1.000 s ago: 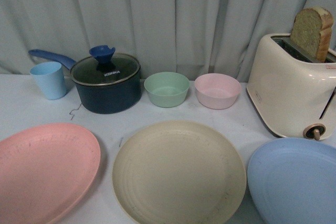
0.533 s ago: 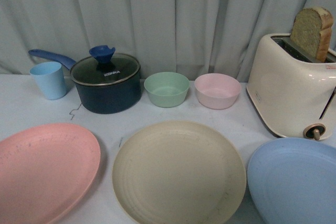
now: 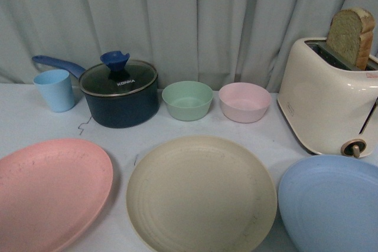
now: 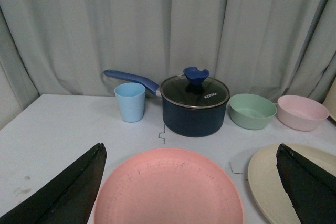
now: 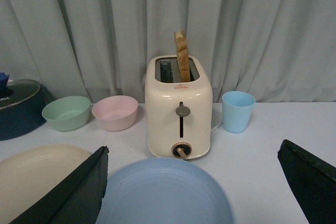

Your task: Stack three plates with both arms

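Three plates lie side by side along the near edge of the table: a pink plate (image 3: 50, 190) on the left, a beige plate (image 3: 201, 196) in the middle, a light blue plate (image 3: 333, 202) on the right. Neither arm shows in the front view. My left gripper (image 4: 191, 182) hangs open above the pink plate (image 4: 168, 190), its dark fingers (image 4: 68, 192) spread wide to either side. My right gripper (image 5: 194, 187) is open over the blue plate (image 5: 163, 195), nothing between its fingers (image 5: 73, 195). The beige plate's edge (image 4: 265, 177) shows in the left wrist view and the beige plate (image 5: 37, 174) also appears in the right wrist view.
Behind the plates stand a light blue cup (image 3: 55, 90), a dark blue lidded saucepan (image 3: 118, 92), a green bowl (image 3: 187, 100) and a pink bowl (image 3: 244, 102). A cream toaster (image 3: 328, 101) holding a bread slice (image 3: 351, 36) stands at the right. A second blue cup (image 5: 238, 110) sits beside the toaster. Curtains close the back.
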Robot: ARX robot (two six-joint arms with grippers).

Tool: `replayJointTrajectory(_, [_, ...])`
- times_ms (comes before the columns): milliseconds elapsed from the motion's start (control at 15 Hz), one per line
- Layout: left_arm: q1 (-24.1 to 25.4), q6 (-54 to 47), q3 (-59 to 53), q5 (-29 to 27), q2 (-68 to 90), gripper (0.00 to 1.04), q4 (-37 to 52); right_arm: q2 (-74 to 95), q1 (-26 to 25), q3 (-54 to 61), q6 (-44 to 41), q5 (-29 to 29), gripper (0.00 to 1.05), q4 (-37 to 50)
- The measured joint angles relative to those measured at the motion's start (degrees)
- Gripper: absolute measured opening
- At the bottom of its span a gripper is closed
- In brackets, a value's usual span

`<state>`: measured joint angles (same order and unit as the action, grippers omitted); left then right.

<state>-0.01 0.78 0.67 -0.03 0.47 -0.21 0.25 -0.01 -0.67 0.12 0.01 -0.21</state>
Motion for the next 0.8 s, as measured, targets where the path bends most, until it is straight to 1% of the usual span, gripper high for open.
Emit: replayJointTrajectory(800, [0.0,0.02,0.0,0.0,0.0,0.98,0.0,0.0,0.0,0.0,0.0,0.0,0.98,0.0])
